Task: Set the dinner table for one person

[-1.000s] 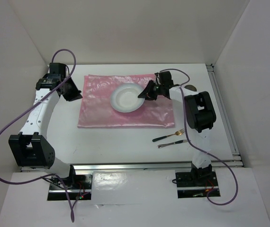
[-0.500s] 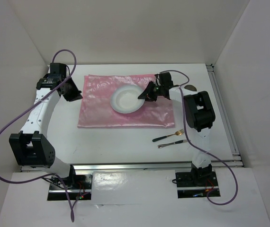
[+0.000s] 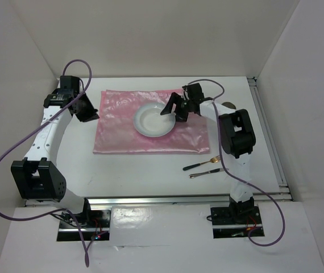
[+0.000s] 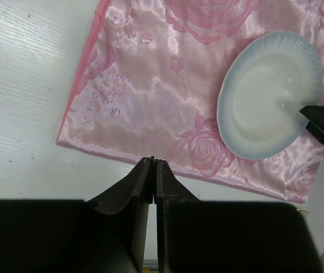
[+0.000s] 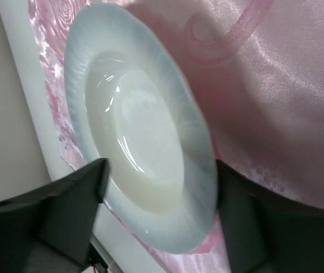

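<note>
Pink rose-patterned cloth covers the white tabletop beneath your right end effector. Its wrist view shows the jaws wide, straddling the plate. Only the overhead and left wrist views show the fork back by its base. The left end effector is pinched narrow and empty.

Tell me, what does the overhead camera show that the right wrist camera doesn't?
Only the overhead view shows the left end effector shut beside the pink cloth, and two pieces of cutlery lying on the bare table near the right arm. Only the right wrist view shows, up close, the plate with its rim between the open fingers of the right end effector. Both show the white plate resting on the pink cloth.
</note>
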You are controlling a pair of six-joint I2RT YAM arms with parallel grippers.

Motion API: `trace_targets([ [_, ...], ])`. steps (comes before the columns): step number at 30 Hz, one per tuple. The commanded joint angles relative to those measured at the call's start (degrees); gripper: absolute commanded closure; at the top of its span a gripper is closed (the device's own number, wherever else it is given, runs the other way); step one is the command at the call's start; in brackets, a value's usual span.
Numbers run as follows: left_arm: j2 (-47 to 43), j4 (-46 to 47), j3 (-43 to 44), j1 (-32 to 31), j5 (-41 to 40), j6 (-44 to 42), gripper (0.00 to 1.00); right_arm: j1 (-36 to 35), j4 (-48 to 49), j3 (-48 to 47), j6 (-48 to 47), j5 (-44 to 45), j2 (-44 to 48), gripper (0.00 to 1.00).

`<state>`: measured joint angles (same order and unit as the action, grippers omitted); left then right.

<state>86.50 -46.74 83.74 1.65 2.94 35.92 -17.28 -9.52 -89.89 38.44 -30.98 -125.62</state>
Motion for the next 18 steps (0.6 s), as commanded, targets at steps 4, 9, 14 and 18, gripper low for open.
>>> trace_targets([
  [4, 0.34, 0.16, 0.28, -0.24, 1.27, -1.47, 0.79, -1.71, -10.33, -7.31, -6.96, 9.96, 2.65, 0.01],
  [9, 0.34, 0.69, 0.28, -0.24, 1.28, -1.47, 0.79, -2.23, -19.83, -10.04, -10.57, 23.73, 6.52, 0.01],
  [14, 0.34, 0.69, 0.81, -0.24, 0.76, -2.0, 0.79, 0.82, -21.24, -6.37, -12.07, 33.7, 17.24, 0.0],
  [18, -0.19, 1.91, 0.19, -0.77, 1.28, -2.0, 0.79, 7.6, -21.77, -3.46, -12.68, 34.23, 23.4, 0.0],
])
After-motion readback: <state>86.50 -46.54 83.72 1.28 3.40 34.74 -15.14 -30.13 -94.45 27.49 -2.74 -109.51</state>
